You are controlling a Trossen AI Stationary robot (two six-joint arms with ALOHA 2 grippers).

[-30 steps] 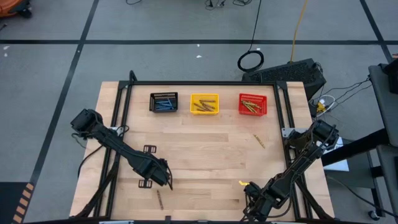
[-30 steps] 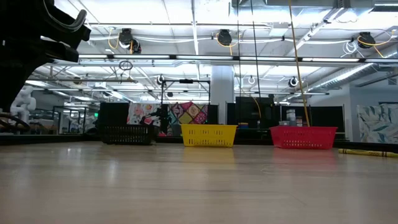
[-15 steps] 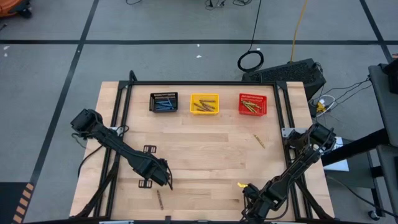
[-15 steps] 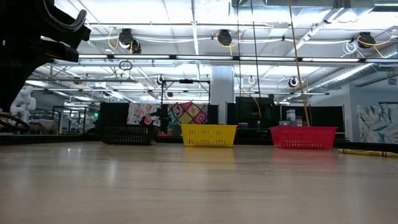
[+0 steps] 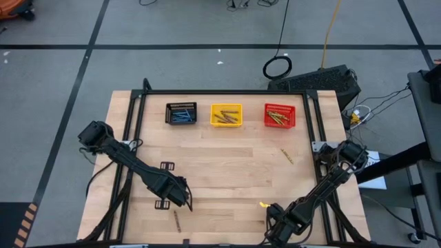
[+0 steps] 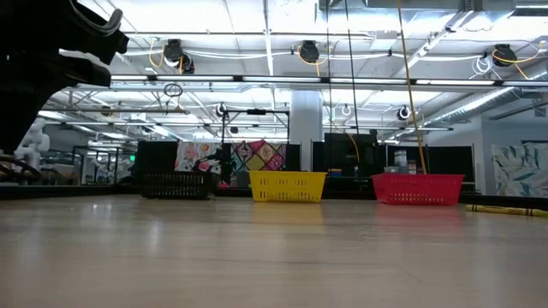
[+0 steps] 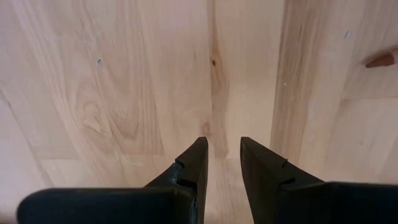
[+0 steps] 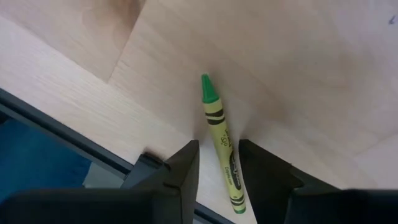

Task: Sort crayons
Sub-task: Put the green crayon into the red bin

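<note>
A yellow-green crayon with a green tip lies flat on the wood near the table's near right edge and is hidden under my right arm in the high view. My right gripper points down over it, open. Its fingers stand on either side of the crayon's shaft with a gap on each side. My left gripper hangs open above bare wood at the near left. A brown crayon lies just nearer than it, and another crayon lies at mid right.
Three small bins stand in a row at the far edge, each with crayons in it: black, yellow and red. The table's dark edge rail runs close beside the right gripper. Bare wood lies between the arms.
My right gripper has come down toward the table over the yellow-green crayon, tipping a little as it sank. Its fingers have kept the same gap. My left gripper has stayed where it was.
</note>
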